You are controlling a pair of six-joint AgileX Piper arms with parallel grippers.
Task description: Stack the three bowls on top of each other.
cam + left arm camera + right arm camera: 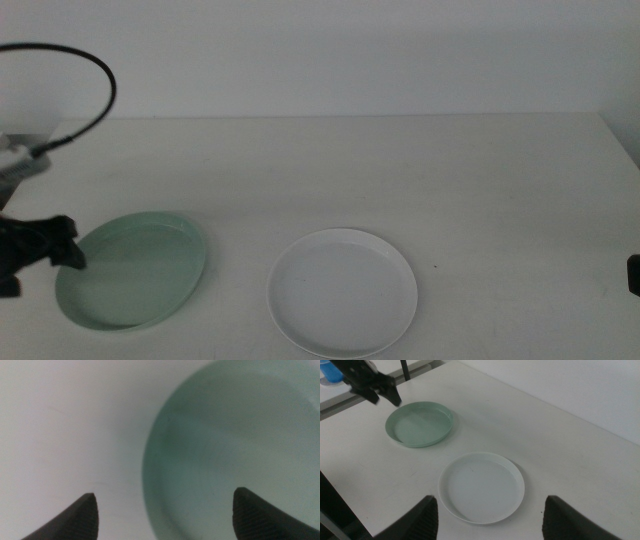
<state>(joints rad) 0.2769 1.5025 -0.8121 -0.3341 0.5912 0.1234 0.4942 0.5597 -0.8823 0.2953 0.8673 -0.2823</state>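
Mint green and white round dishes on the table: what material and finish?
The pale mint green shallow round dish, its rim straddled by the open left gripper, looks like plastic or melamine: uniform colour, soft satin sheen. The white shallow round dish looks the same, smooth with dull highlights; glazed ceramic can't be excluded. The right gripper waits open well off to the right of it.

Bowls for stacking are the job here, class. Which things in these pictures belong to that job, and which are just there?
Belong to the job:
- green bowl, with the open left gripper straddling its rim
- white bowl, lying apart from the green one
- right gripper, open, back from the white bowl

Just there:
- table
- black cable
- blue thing beyond the table

No grey bowl shows.
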